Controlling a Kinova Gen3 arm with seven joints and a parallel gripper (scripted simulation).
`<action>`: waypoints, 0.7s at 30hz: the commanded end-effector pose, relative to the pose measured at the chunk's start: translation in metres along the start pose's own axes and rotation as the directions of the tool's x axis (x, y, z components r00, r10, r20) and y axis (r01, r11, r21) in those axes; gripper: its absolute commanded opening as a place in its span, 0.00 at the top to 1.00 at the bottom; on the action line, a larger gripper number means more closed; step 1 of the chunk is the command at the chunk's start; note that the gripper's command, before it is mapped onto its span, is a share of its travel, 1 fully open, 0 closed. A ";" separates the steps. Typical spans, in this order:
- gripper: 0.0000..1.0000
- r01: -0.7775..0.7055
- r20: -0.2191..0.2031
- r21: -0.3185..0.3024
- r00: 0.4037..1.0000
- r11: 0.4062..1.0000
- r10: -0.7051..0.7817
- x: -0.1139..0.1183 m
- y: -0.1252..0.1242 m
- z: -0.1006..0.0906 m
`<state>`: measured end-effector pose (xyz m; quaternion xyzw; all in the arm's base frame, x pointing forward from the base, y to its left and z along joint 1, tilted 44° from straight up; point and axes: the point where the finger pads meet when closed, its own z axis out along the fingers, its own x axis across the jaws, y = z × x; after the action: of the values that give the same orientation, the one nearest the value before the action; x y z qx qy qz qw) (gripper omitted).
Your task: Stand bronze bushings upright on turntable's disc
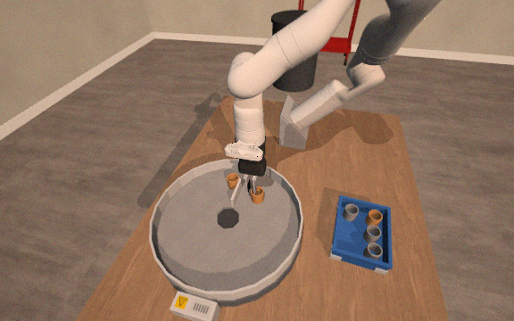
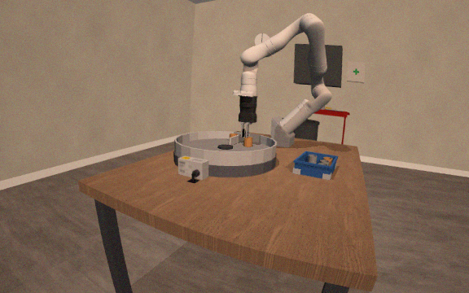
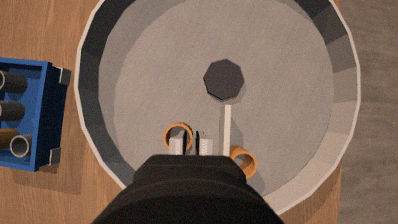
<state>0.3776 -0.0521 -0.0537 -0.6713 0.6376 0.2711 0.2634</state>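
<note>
A bronze bushing (image 1: 257,197) (image 2: 248,142) (image 3: 177,124) stands upright on the turntable's disc (image 1: 212,250) (image 3: 160,65). My gripper (image 1: 252,189) (image 2: 245,133) (image 3: 191,138) is slightly open over it, one finger over its bore and the other outside, with a gap around the wall. A second bronze bushing (image 1: 232,182) (image 3: 239,151) stands upright on the disc across the light bar. A third bronze bushing (image 1: 374,220) (image 3: 7,139) is in the blue crate (image 1: 345,242) (image 3: 43,107) with three steel bushings (image 1: 351,214) (image 1: 372,235) (image 1: 374,252). The dark hub (image 1: 227,218) (image 2: 225,146) (image 3: 223,79) is bare.
A thin light bar (image 1: 235,194) (image 3: 227,130) extends outward from near the hub, between the two bronze bushings and close beside my fingers. A raised rim (image 1: 301,218) (image 2: 234,156) surrounds the disc. A light control box (image 1: 195,307) (image 2: 193,168) sits at its near side.
</note>
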 end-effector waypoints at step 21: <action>0.62 -0.005 -0.005 0.001 1.000 1.000 0.005 0.001 0.001 -0.027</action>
<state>0.3780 -0.0701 -0.0366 -0.6700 0.6395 0.2696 0.2633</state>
